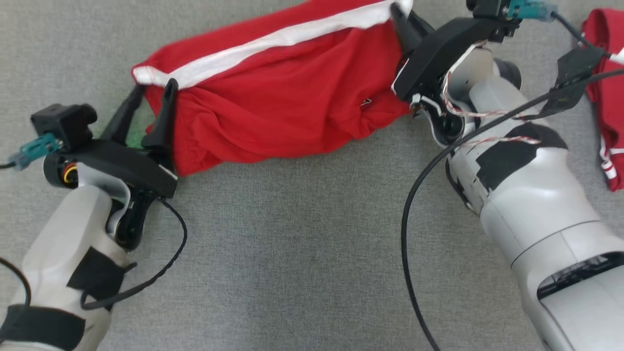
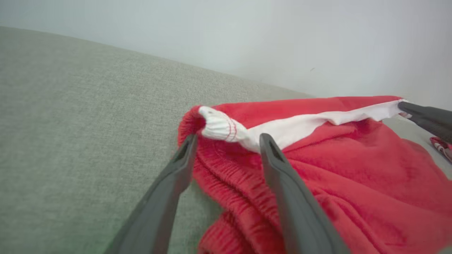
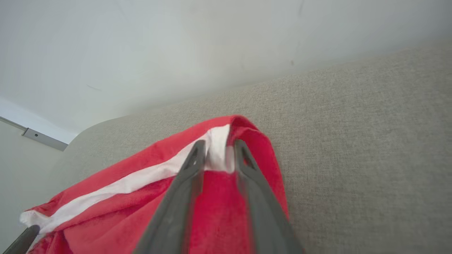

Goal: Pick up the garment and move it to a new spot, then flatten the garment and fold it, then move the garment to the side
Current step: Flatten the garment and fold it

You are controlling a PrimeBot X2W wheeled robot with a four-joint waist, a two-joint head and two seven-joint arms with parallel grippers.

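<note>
Left gripper (image 2: pixel 229 137) gapes wide around the red white-striped fabric garment (image 1: pixel 292 97); right gripper (image 3: pixel 219 146) sits narrow on its stripe, grip unclear

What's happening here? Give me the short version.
The robot is working a red garment stretched across the grey surface, one gripper at each end. The left gripper is open, its fingers straddling the white-trimmed corner. The right gripper has the white stripe between fingers set a little apart; whether it grips is unclear. The cloth is rumpled, not yet flat. A second garment lies off to the right.
</note>
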